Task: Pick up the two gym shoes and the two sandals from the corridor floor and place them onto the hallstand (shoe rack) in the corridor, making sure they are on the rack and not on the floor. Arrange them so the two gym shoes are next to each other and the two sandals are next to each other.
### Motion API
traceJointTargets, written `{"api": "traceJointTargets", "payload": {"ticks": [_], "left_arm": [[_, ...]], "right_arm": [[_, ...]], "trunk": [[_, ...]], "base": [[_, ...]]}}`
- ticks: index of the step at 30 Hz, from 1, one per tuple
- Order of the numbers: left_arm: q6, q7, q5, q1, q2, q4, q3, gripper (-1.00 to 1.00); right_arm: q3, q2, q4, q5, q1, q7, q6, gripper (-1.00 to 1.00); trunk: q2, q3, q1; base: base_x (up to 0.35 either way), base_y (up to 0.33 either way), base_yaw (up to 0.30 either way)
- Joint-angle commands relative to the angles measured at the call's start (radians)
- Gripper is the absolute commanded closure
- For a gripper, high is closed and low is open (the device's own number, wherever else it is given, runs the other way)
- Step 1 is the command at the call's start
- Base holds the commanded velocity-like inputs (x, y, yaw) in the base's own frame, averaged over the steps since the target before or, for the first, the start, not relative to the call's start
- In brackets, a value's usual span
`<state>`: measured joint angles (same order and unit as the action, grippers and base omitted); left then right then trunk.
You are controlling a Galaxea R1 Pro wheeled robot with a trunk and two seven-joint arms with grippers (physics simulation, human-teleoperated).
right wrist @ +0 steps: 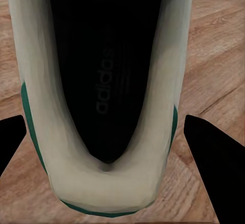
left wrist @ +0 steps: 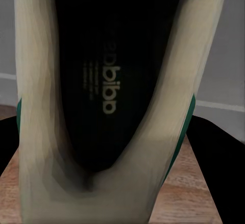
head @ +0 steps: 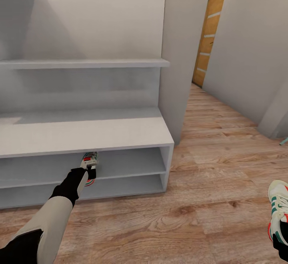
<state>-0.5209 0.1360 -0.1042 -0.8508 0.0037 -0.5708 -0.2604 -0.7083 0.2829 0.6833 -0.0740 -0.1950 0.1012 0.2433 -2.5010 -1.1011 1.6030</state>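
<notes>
Both gym shoes gripped, one per pincer.
Left pincer (head: 89, 172) holds its gym shoe (head: 89, 163) at the hallstand (head: 120, 134) upper shoe shelf; I see right pincer (head: 281, 243) clamping the other sneaker (head: 279, 206) above corridor floor (head: 192, 212).

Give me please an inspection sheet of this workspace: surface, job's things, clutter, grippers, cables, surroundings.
Surface: wood plank floor.
Job's things: one gym shoe at the hallstand, level with its upper shoe shelf; second gym shoe over the floor.
Clutter: nothing seen.
Grippers: left gripper holds the first shoe, right gripper the second, jaws either side of the heel.
Cables: nothing seen.
Surroundings: grey walls, orange door.
</notes>
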Motion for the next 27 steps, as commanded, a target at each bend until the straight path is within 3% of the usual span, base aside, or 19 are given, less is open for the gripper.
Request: {"api": "traceJointTargets", "payload": {"ticks": [1,27], "left_arm": [[-0.005,-0.004,-0.011,-0.001,-0.001,-0.001,-0.003,1.0],[0.001,-0.003,-0.011,0.002,-0.001,-0.001,-0.002,1.0]], "right_arm": [[-0.007,-0.001,-0.001,-0.007,-0.001,0.008,0.004,1.0],[-0.007,-0.001,-0.001,-0.007,-0.001,0.008,0.004,1.0]], "trunk": [[0.0,-0.001,0.0],[0.0,-0.001,0.0]], "base": [[0.0,0.0,0.0],[0.041,0.0,0.0]]}}
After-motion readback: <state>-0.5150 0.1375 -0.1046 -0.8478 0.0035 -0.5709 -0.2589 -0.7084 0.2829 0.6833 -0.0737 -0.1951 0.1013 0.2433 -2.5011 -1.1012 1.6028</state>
